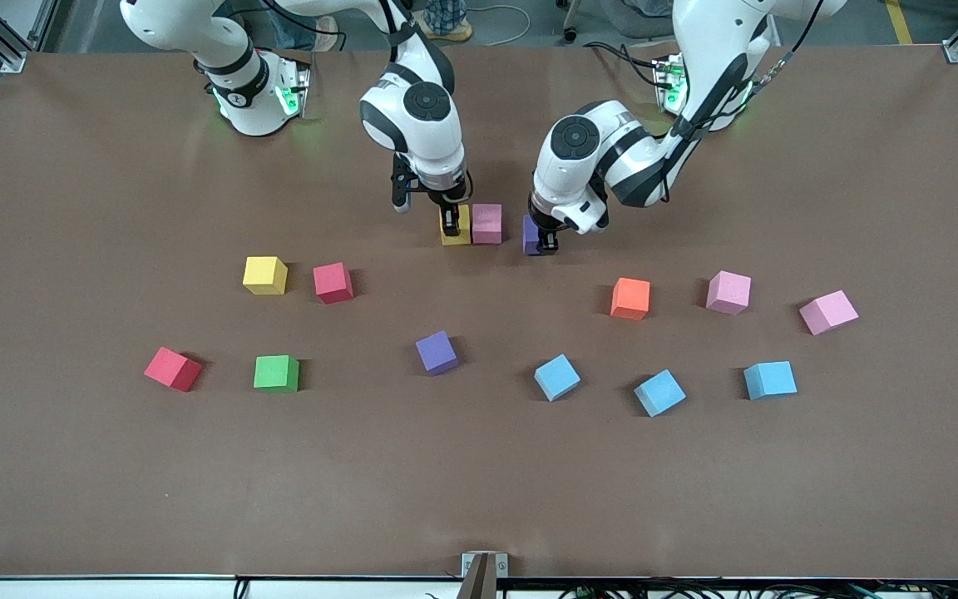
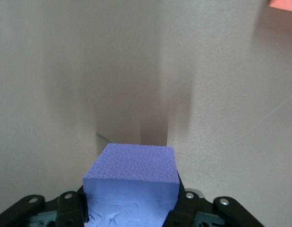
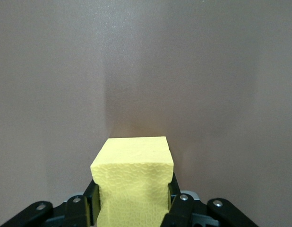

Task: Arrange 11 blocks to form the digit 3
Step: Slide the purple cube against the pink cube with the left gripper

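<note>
Right tool (image 1: pixel 451 223) clamps yellow block (image 1: pixel 456 226), touching pink block (image 1: pixel 487 223). Left tool (image 1: pixel 542 241) clamps purple block (image 1: pixel 533 235); risk: shoving the pink one while closing the gap.

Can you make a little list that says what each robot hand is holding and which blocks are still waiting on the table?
right gripper: jaws shut on the yellow block, set beside the pink block
left gripper: jaws shut on the purple block, apart from the pink block
row so far: yellow and pink side by side, purple not yet joined
loose blocks nearer the front camera: yellow, two red, green, purple, orange, two pink, three light blue
</note>
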`<action>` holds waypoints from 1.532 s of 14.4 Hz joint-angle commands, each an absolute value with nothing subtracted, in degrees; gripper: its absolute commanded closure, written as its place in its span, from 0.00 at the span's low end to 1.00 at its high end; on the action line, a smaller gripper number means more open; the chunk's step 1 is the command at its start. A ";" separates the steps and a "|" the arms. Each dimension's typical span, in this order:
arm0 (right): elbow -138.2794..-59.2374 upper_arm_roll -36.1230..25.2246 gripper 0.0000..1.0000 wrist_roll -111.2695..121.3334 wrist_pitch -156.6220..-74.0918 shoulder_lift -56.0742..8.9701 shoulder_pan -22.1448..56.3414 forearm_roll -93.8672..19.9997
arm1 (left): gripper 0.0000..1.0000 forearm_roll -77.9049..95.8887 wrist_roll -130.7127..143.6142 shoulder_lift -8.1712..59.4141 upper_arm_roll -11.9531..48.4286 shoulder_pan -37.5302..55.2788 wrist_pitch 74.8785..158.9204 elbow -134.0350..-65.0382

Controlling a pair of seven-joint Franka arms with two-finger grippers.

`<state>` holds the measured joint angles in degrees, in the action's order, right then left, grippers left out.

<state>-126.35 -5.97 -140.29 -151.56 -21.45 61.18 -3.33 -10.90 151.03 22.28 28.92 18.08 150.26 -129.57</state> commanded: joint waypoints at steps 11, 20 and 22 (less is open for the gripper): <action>-124.45 -5.89 0.98 -142.03 -153.11 -25.22 62.49 -5.19 | 0.75 -10.46 156.09 26.37 29.00 22.15 153.46 -127.71; -123.93 -5.89 0.66 -141.33 -153.02 -25.40 62.49 -5.01 | 0.76 -13.53 154.34 27.16 28.92 23.12 152.93 -127.27; -123.93 -5.98 0.34 -141.33 -152.75 -25.40 62.40 -4.83 | 0.76 -14.24 154.34 27.42 28.92 23.11 152.93 -127.27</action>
